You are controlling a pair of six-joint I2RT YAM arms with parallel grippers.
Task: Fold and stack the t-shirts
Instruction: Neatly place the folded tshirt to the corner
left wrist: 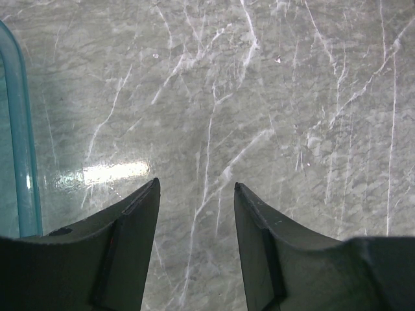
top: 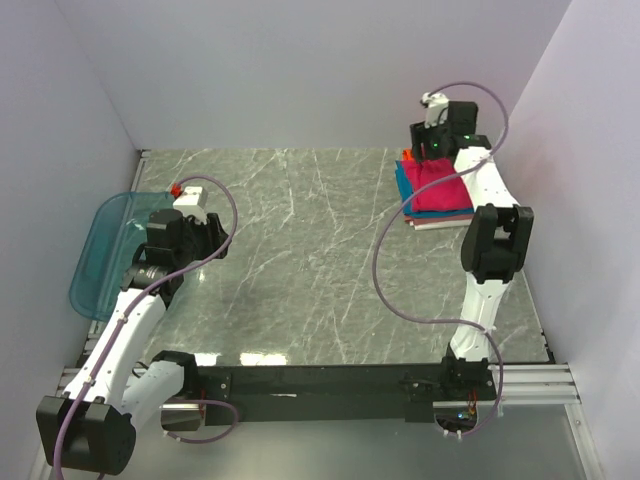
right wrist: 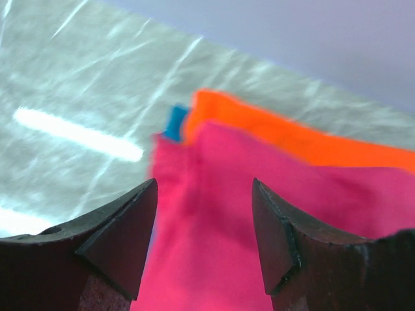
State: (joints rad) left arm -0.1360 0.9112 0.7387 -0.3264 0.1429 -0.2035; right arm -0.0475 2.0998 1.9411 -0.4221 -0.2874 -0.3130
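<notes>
A stack of folded t-shirts (top: 437, 195) lies at the far right of the table. The magenta-red shirt (top: 440, 188) is on top, with orange, teal-blue and white edges under it. My right gripper (top: 436, 150) hangs over the stack's far edge. In the right wrist view it (right wrist: 204, 194) is open and empty above the magenta-red shirt (right wrist: 259, 220), with the orange shirt (right wrist: 292, 136) and a teal-blue corner (right wrist: 174, 122) beyond. My left gripper (top: 185, 195) is at the left, open and empty over bare table (left wrist: 196, 188).
A translucent blue plastic tray (top: 105, 250) sits at the table's left edge, beside my left arm; its rim shows in the left wrist view (left wrist: 23, 129). The marble table (top: 300, 250) lies between the arms. Walls close in on three sides.
</notes>
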